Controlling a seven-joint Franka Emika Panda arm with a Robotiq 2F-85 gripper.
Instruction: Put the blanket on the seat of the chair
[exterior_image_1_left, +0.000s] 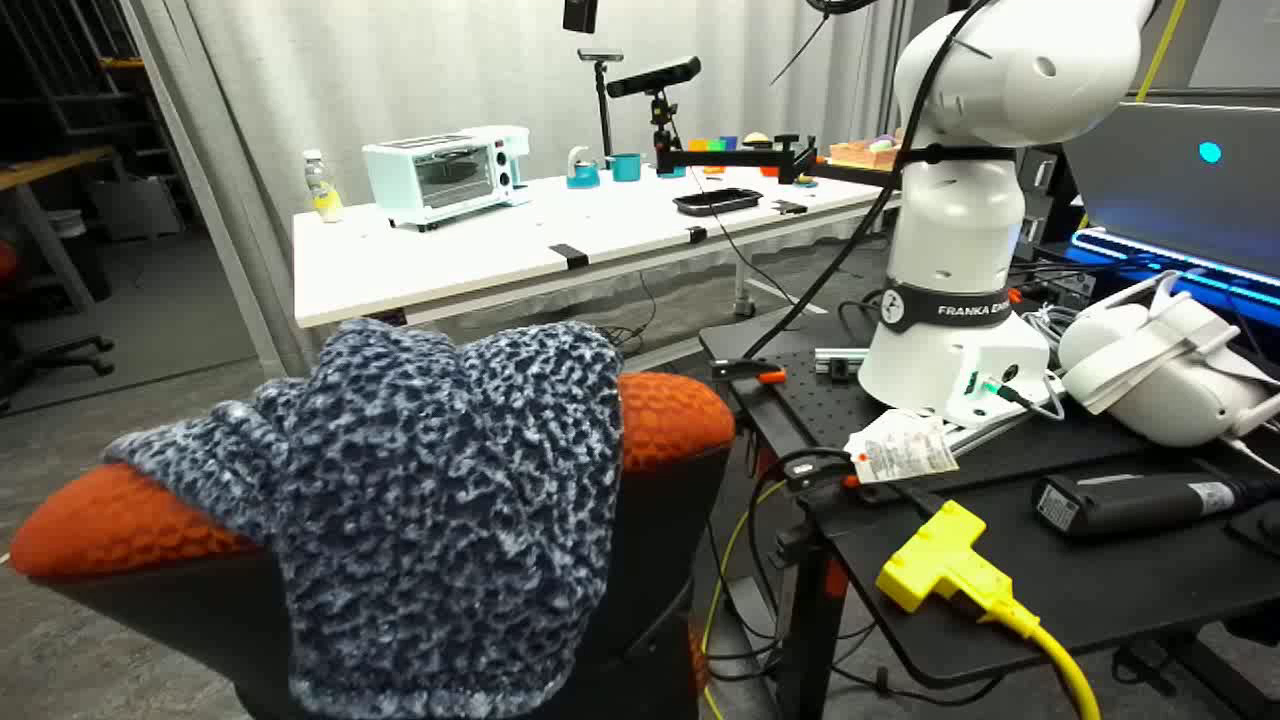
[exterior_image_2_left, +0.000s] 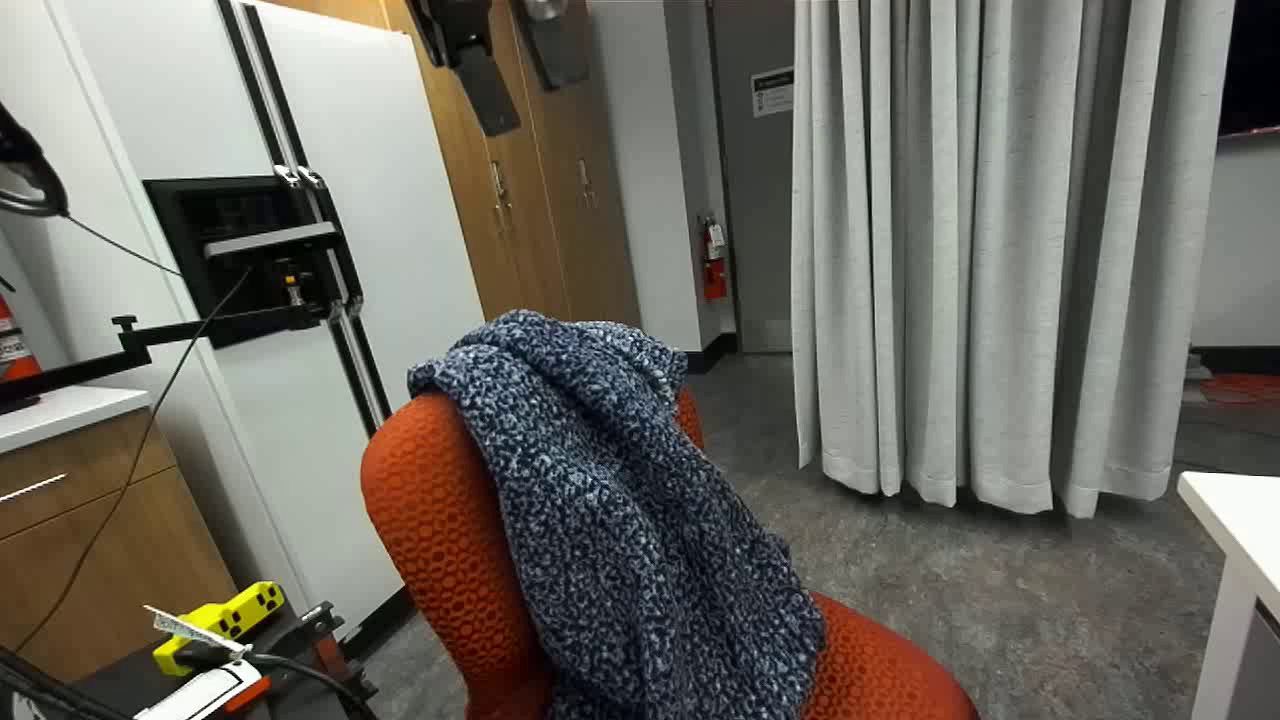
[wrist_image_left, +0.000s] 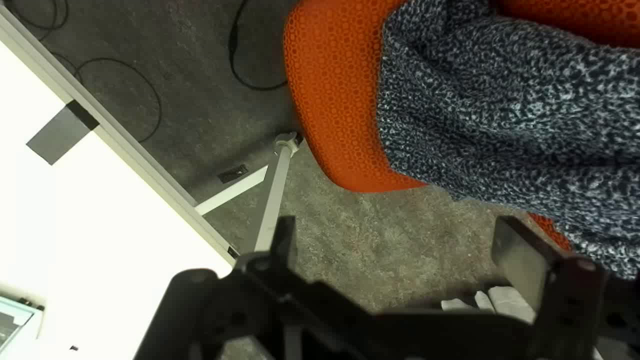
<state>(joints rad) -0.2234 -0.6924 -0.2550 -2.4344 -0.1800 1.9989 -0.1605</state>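
The mottled navy and white blanket (exterior_image_1_left: 450, 520) is draped over the backrest of the orange chair (exterior_image_1_left: 675, 415). In an exterior view, the blanket (exterior_image_2_left: 640, 520) hangs down the front of the chair's backrest (exterior_image_2_left: 430, 490) and reaches the orange seat (exterior_image_2_left: 880, 670). In the wrist view, the blanket (wrist_image_left: 500, 115) covers part of the chair, and the bare seat front (wrist_image_left: 335, 90) shows beside it. My gripper (wrist_image_left: 395, 230) is open with floor seen between its fingers. In an exterior view, the gripper (exterior_image_2_left: 530, 100) is high above the chair, apart from the blanket. The blanket's lower front edge is partly cut off.
A white table (exterior_image_1_left: 400, 270) bears a toaster oven (exterior_image_1_left: 445, 175), a black tray (exterior_image_1_left: 718, 201) and a bottle (exterior_image_1_left: 322, 188). The robot base stands on a black table (exterior_image_1_left: 1000, 600) beside the chair. A camera arm (exterior_image_1_left: 740, 158) extends over the white table's edge. Grey curtains (exterior_image_2_left: 980, 250) hang behind.
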